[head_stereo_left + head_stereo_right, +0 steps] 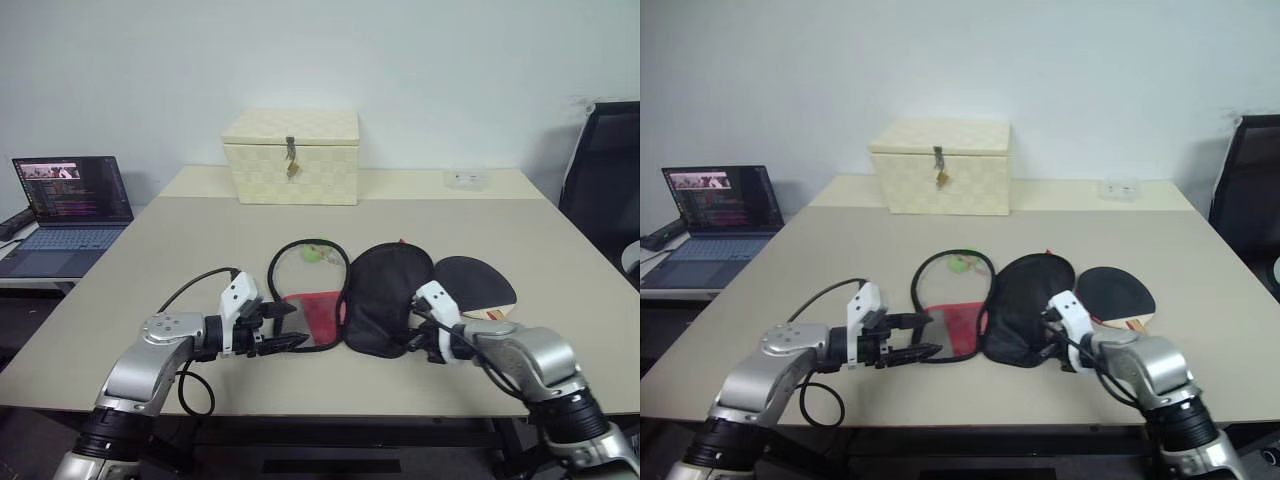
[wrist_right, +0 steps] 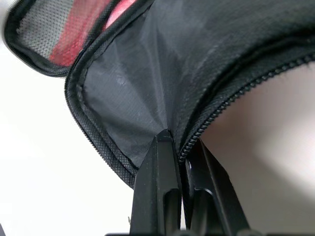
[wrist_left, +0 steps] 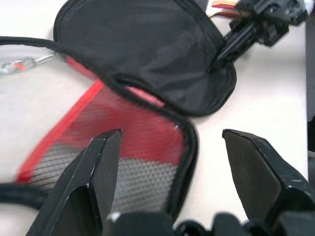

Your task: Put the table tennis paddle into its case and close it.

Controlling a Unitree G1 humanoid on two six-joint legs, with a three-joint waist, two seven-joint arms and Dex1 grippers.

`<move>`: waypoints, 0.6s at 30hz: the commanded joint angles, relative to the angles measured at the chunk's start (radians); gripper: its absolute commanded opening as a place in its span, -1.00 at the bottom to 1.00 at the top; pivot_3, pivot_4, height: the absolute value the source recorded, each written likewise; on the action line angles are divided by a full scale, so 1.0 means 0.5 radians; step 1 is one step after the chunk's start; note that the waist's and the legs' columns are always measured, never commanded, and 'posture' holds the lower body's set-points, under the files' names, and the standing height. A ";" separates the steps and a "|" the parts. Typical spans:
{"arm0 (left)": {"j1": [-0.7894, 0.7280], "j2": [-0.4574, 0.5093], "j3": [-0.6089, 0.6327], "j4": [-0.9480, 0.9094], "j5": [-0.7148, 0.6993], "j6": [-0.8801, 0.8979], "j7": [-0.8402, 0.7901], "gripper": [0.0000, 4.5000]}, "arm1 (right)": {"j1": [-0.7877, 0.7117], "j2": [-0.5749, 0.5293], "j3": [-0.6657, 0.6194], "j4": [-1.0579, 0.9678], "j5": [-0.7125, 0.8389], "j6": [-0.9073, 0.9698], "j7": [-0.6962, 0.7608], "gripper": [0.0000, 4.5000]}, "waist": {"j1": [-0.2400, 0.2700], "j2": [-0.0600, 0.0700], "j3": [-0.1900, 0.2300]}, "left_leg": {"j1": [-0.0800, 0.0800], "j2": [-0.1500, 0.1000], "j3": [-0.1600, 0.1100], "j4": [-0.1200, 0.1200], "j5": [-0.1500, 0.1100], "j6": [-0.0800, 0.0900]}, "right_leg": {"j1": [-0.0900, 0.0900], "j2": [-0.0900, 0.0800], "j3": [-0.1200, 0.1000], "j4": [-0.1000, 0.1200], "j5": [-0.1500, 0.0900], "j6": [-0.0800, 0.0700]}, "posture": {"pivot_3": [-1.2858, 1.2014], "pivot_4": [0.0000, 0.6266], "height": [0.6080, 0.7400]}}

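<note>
Beige surface (image 1: 150,260) against a pale wall; cream woven box (image 1: 291,157) at the far middle, a laptop (image 1: 70,212) on a side desk to the left, a dark chair (image 1: 605,180) at the right edge.

Head views: the case (image 1: 385,298) lies unzipped near the front edge, its black flap spread out flat, the red-and-mesh front (image 1: 315,315) just beside it on the left, the zip rim looping away toward the box; a small green tag (image 1: 313,254) sits inside that loop. The table tennis paddle (image 1: 478,284) rests flat, touching or just beside the flap's right side, handle toward the front edge, not yet in the case. Left gripper (image 1: 290,327) reaches in at the mesh front; right gripper (image 1: 1048,345) is down at the flap's near corner.

Left wrist view: the left fingers (image 3: 101,172) stand wide apart, holding nothing, with the mesh corner lying between them; the right gripper shows at the flap's far side.

Right wrist view: the right fingers (image 2: 160,182) are pressed together on the flap's zip-edged hem, fabric puckering at the pinch.

Handling, as judgement: case is thin, limp fabric; it will drag and fold rather than lift whole, so the bound hem is the sound place to take it; paddle looks light and stiff; rubber face likely grippy, handle the natural hold.

Room: open surface toward the box and on both sides; little margin at the front edge, where the paddle handle lies close.
</note>
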 commanded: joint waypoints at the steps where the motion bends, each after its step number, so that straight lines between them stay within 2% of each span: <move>1: -0.056 -0.012 -0.017 -0.010 -0.004 -0.039 -0.010 0.58 | -0.108 -0.105 0.031 0.081 -0.053 -0.091 0.121 -0.99 | -0.001 0.000 0.000 | 0.000 0.000 0.001 0.000 0.000 0.000 | 0.000 0.002 0.000 0.000 0.000 0.000 | 0.03 -0.52 1.00; 8: -0.061 -0.024 -0.042 0.002 0.010 -0.061 -0.011 0.58 | -0.247 -0.154 0.104 0.273 -0.143 -0.194 0.254 -0.99 | -0.003 0.000 0.000 | 0.000 0.001 0.002 0.000 0.000 0.000 | 0.000 0.003 0.001 0.000 0.000 0.000 | 0.03 -0.52 1.00; 11: -0.046 -0.026 -0.046 -0.008 0.010 -0.065 -0.005 0.58 | -0.278 -0.151 0.084 0.348 -0.184 -0.226 0.253 -0.71 | -0.002 0.000 0.000 | -0.001 0.000 0.002 0.000 0.000 0.000 | 0.000 0.003 0.000 0.000 0.000 0.000 | 0.03 -0.52 1.00; 18: -0.032 -0.030 -0.049 -0.008 0.017 -0.078 0.006 0.58 | -0.281 -0.280 0.016 0.305 -0.204 -0.195 0.324 0.38 | -0.001 0.000 0.001 | -0.001 0.000 0.001 0.001 0.000 0.000 | -0.001 0.003 0.000 0.000 0.000 0.000 | 0.03 -0.52 1.00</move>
